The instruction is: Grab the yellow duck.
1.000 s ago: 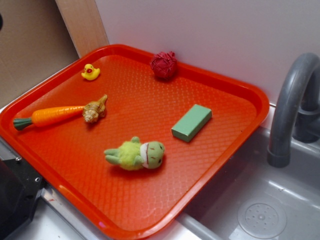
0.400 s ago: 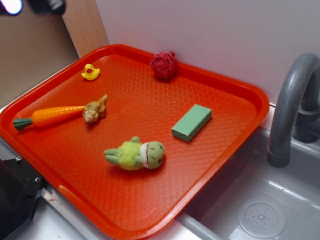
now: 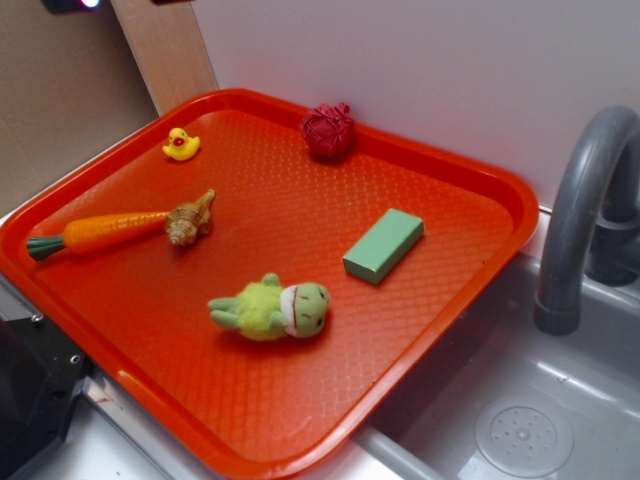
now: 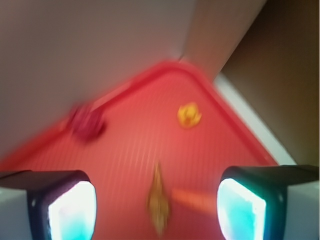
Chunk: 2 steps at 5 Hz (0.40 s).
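The yellow duck (image 3: 181,145) is a tiny toy with a red-orange beak, sitting in the far left corner of the red tray (image 3: 300,210). In the blurred wrist view the duck (image 4: 189,114) lies well ahead and a little right of centre. My gripper (image 4: 156,200) hangs high above the tray, open, with nothing between its two glowing fingers (image 4: 70,205). Below the gap are the shell and the carrot. In the exterior view only a dark sliver of the arm (image 3: 66,4) shows at the top left edge.
On the tray lie an orange carrot (image 3: 110,231), a tan shell (image 3: 190,219), a yellow-green plush frog (image 3: 272,308), a green block (image 3: 383,245) and a red ball (image 3: 328,130). A grey faucet (image 3: 585,200) and sink (image 3: 520,400) are at the right; walls stand behind the tray.
The dark arm part at the top left has moved sideways and now barely shows at the frame edge. None of the toys has moved.
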Available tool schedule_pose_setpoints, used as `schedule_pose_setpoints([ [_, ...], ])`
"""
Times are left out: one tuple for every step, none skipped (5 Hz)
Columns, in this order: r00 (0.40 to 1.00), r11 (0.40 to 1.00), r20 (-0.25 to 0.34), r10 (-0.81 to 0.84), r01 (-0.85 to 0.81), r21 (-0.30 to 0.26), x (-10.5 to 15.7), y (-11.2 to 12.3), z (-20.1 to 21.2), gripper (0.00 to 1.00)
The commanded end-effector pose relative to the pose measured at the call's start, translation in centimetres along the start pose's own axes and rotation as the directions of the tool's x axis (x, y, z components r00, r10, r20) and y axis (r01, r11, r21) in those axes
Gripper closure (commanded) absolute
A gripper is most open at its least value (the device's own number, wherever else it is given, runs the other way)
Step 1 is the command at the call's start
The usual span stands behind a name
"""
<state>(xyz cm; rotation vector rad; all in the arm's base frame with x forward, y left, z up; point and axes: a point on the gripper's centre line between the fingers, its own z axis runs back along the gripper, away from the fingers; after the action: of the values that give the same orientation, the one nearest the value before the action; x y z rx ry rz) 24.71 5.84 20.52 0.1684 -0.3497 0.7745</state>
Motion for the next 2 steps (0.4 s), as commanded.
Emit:
schedule_pose_setpoints([
  [0.959, 0.964, 0.173, 0.223, -0.244, 0.109, 4.9, 2.9, -4.7, 0.0],
  [0.952, 0.951, 0.195, 0.235, -0.267, 0.158, 5.1, 3.6, -6.5, 0.0],
])
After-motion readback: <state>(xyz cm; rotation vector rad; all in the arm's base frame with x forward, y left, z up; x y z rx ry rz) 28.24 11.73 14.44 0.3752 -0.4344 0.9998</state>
